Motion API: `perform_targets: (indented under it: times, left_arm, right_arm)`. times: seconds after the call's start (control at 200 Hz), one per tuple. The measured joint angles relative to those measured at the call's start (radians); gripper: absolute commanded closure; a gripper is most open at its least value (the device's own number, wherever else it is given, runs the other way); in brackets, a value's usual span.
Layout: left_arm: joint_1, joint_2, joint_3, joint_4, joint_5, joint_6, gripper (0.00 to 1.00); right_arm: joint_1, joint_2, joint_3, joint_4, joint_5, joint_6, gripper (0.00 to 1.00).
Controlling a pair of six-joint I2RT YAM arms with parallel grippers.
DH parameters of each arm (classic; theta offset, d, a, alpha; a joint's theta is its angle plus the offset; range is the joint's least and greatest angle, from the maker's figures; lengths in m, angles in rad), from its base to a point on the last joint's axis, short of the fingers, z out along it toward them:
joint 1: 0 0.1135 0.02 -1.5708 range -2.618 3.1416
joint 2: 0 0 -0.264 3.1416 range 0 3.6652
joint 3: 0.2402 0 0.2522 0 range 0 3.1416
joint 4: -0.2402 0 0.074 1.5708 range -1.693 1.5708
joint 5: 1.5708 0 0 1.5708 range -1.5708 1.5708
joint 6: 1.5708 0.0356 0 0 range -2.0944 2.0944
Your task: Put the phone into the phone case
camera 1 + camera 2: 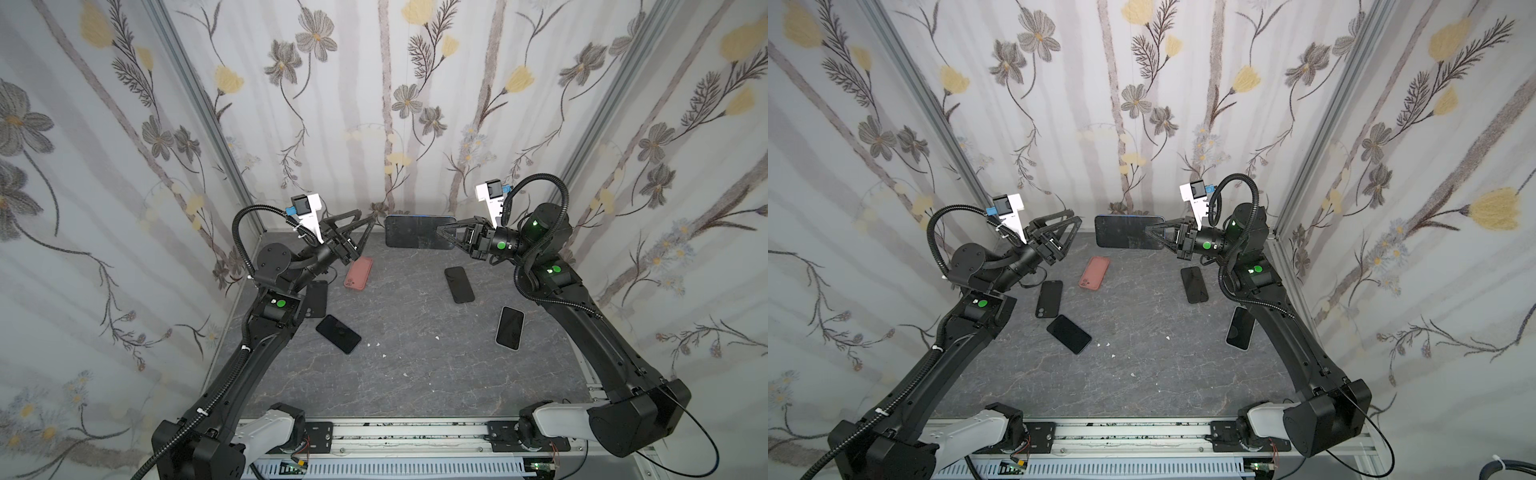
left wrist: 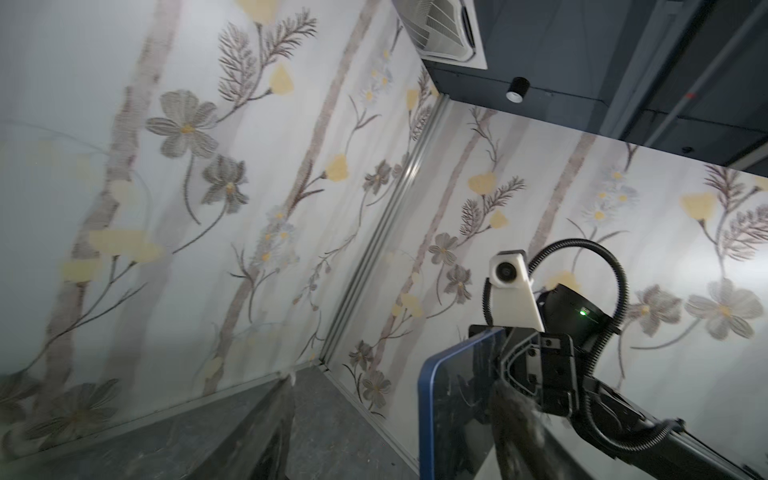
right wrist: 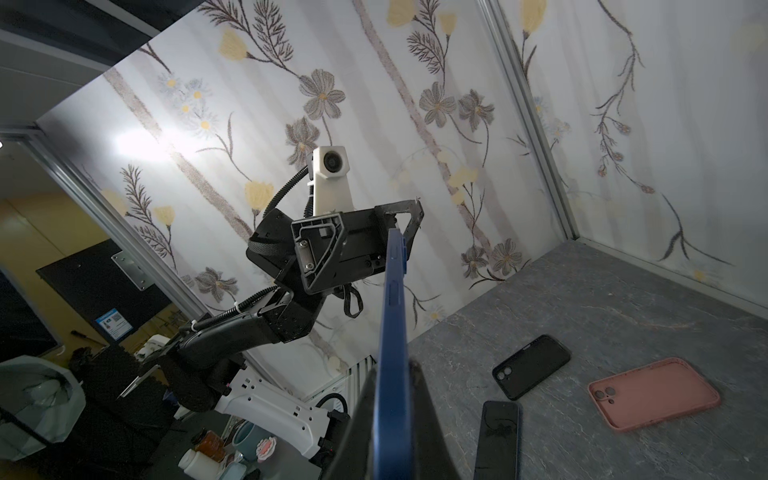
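Observation:
A dark-screened phone (image 1: 409, 232) (image 1: 1125, 232) with a blue rim hangs level in the air near the back wall. My right gripper (image 1: 441, 231) (image 1: 1148, 231) (image 3: 392, 374) is shut on its right end, and the phone's blue edge (image 3: 392, 316) runs out from between the fingers. My left gripper (image 1: 368, 217) (image 1: 1077, 218) (image 2: 395, 386) is part open just left of the phone's left end (image 2: 457, 407), with a gap between. A pink phone case (image 1: 358, 272) (image 1: 1094, 272) (image 3: 654, 392) and a black phone case (image 1: 1049, 298) (image 3: 532, 365) lie on the table below.
Three more dark phones lie on the grey table (image 1: 415, 353): one right of the middle (image 1: 459, 284), one further right (image 1: 510, 327) and one left (image 1: 338, 333). Flowered walls close in the back and both sides. Small white scraps (image 1: 376, 344) dot the middle.

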State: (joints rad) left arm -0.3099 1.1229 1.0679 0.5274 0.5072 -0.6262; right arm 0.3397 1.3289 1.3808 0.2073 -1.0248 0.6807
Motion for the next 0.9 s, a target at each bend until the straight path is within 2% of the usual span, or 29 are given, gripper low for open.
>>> perform_targets:
  times: [0.135,0.27,0.45,0.684,0.779,0.899]
  left_arm:
    - [0.027,0.032,0.036,-0.100,-0.164,0.049,0.29]
    - [0.029,0.176,0.128,-0.204,-0.255,0.129,0.35]
    - [0.027,0.492,0.312,-0.396,-0.300,0.198,0.36]
    - [0.017,1.010,0.743,-0.727,-0.319,0.265,0.36]
    - [0.010,1.133,0.856,-0.835,-0.317,0.290,0.36]
    - [0.008,1.212,0.919,-0.896,-0.312,0.314,0.37]
  right_arm:
    - [-0.043,-0.005,-0.006,-0.064,0.051,0.011,1.00]
    - [-0.127,-0.010,-0.048,-0.143,0.122,0.023,1.00]
    - [-0.198,-0.028,-0.085,-0.266,0.211,0.009,1.00]
    - [-0.209,-0.046,-0.079,-0.378,0.245,-0.039,1.00]
    - [-0.210,-0.057,-0.070,-0.411,0.251,-0.058,1.00]
    - [-0.210,-0.080,-0.068,-0.448,0.267,-0.087,1.00]
